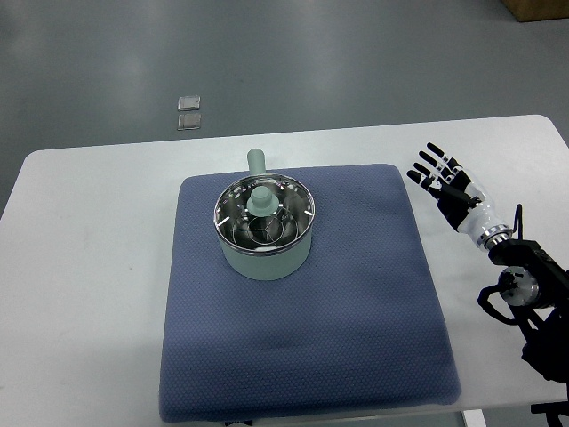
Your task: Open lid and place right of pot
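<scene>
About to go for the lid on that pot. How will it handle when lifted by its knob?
The lid looks like rigid glass in a metal rim, so probably stiff but breakable if dropped. Its knob is small, round and smooth, likely slippery for the open right hand. The blue mat should cushion set-down.

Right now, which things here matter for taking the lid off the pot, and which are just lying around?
For the job: glass lid with knob, green pot, right robot hand, blue mat.
Lying about: two small square items on the floor, box at the top corner.
</scene>
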Controlling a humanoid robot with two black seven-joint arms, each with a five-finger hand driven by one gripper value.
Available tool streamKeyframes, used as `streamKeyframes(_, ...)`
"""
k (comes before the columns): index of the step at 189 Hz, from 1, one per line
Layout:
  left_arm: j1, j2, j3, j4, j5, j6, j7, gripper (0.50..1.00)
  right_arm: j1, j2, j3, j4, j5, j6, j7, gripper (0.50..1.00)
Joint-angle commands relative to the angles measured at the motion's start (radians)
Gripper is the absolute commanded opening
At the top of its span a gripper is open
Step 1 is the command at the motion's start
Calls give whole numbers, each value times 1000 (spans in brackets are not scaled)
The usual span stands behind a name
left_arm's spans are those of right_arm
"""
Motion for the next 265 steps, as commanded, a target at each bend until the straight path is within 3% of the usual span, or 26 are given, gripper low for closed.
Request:
streamKeyframes(1, 0, 0, 0, 0, 0, 0, 0, 1000, 1, 4, -9, 0, 0, 0, 0, 928)
streamKeyframes(265, 0, 0, 3, 5, 0, 1, 0, 1000, 34, -12, -9, 0, 0, 2, 0, 928)
